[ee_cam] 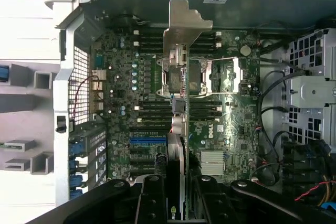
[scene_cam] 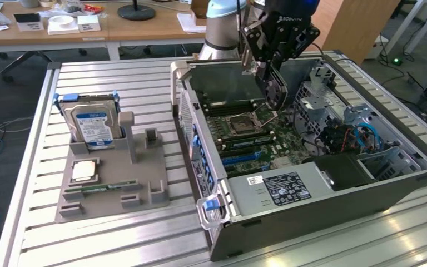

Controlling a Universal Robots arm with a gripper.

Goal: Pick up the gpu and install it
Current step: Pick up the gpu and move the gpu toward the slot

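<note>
The gripper (scene_cam: 267,71) is clamping the gpu (scene_cam: 276,92) between its fingers (ee_cam: 152,198), holding it in the open top of the computer case (scene_cam: 310,222), above the motherboard (scene_cam: 254,147) near the processor socket (scene_cam: 239,123). A metal drive cage (scene_cam: 319,103) with blue cables (scene_cam: 366,133) is crowding in on the exterior view's right, and a case wall is rising close on its left. The board around the socket is lying uncovered below. Well apart on the table (scene_cam: 87,72), a grey holder (scene_cam: 143,183) is carrying a hard drive (scene_cam: 93,125). The gpu is hanging lengthwise down from the fingers, slightly tilted, its silver bracket (ee_cam: 186,22) at the upper end.
</note>
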